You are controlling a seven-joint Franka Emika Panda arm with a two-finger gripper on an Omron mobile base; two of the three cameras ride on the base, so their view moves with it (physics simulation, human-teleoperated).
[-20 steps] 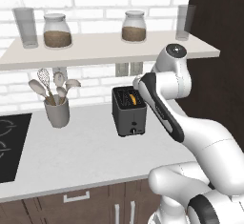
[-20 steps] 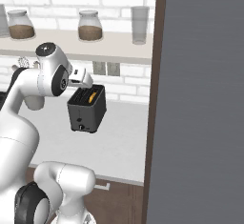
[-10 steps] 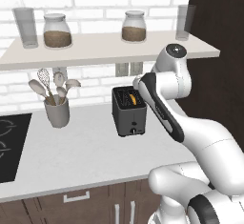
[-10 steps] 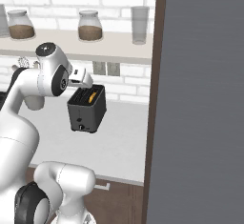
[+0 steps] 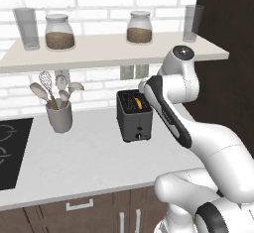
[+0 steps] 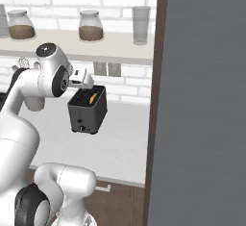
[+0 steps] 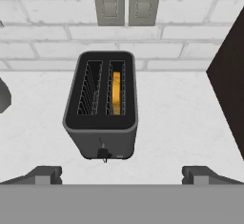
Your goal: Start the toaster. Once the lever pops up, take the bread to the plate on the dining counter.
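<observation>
1. Hand view: the fingers (image 7: 45,174) are spread fully wide, holding and touching nothing, hovering above the toaster (image 7: 101,105).
2. The bread (image 7: 116,93) sits down in the toaster's right slot, on the white surface (image 7: 176,118) below the wall outlets (image 7: 127,1).
3. Nothing has shifted from the earlier frames.

The toaster (image 7: 101,105) is a small dark grey two-slot box standing upright on the pale counter, just in front of the brick wall, its front toward six o'clock in the hand view. The bread (image 7: 116,93), showing its yellow-orange crust edge, sits sunk in the three o'clock slot; the nine o'clock slot holds only its wire rack.
</observation>
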